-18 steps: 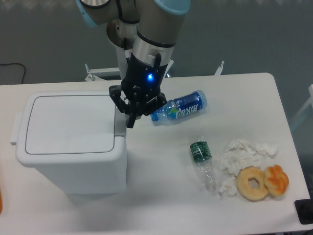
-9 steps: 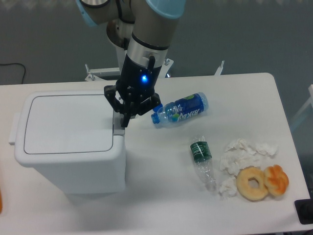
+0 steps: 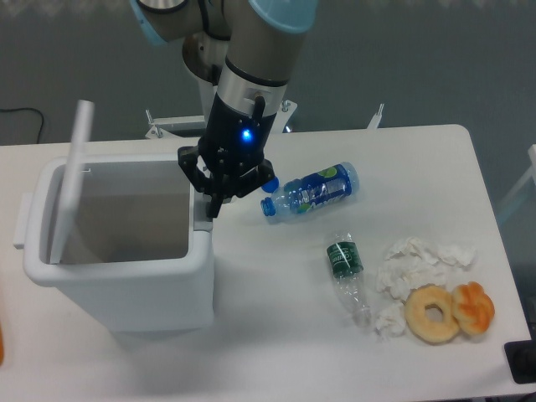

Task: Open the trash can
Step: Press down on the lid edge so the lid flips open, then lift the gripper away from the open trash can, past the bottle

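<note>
The white trash can [image 3: 159, 289] stands on the left of the table with its lid [image 3: 70, 180] swung up on the left side, so the grey inside shows. My gripper [image 3: 213, 205] points down at the bin's right rim, its shut fingertips pressed on the grey push-button tab [image 3: 201, 219]. A blue light glows on the gripper body.
A blue-labelled plastic bottle [image 3: 311, 191] lies just right of the gripper. A crushed clear bottle with a green label [image 3: 347, 274], crumpled white tissues [image 3: 414, 261], a doughnut [image 3: 432, 313] and an orange pastry [image 3: 474, 306] lie at the right front.
The lid has sprung from flat to upright, opening the bin. The gripper was already at the tab and has barely moved since. The blue bottle rolled slightly.
</note>
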Controlling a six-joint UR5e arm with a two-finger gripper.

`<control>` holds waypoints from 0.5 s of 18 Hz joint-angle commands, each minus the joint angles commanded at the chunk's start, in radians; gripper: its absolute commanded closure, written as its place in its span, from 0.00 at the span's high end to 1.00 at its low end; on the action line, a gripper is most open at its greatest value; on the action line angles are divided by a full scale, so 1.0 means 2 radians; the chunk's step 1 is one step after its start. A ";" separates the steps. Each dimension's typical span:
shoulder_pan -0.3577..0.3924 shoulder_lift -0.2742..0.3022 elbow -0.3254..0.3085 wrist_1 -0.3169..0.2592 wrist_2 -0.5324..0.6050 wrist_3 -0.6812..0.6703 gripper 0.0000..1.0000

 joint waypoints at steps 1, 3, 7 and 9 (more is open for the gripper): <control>0.000 0.000 0.002 0.000 -0.001 0.000 0.13; 0.001 -0.001 0.003 0.000 -0.002 0.002 0.15; 0.008 -0.004 0.012 0.000 -0.002 0.007 0.29; 0.022 -0.004 0.014 0.000 -0.001 0.015 0.40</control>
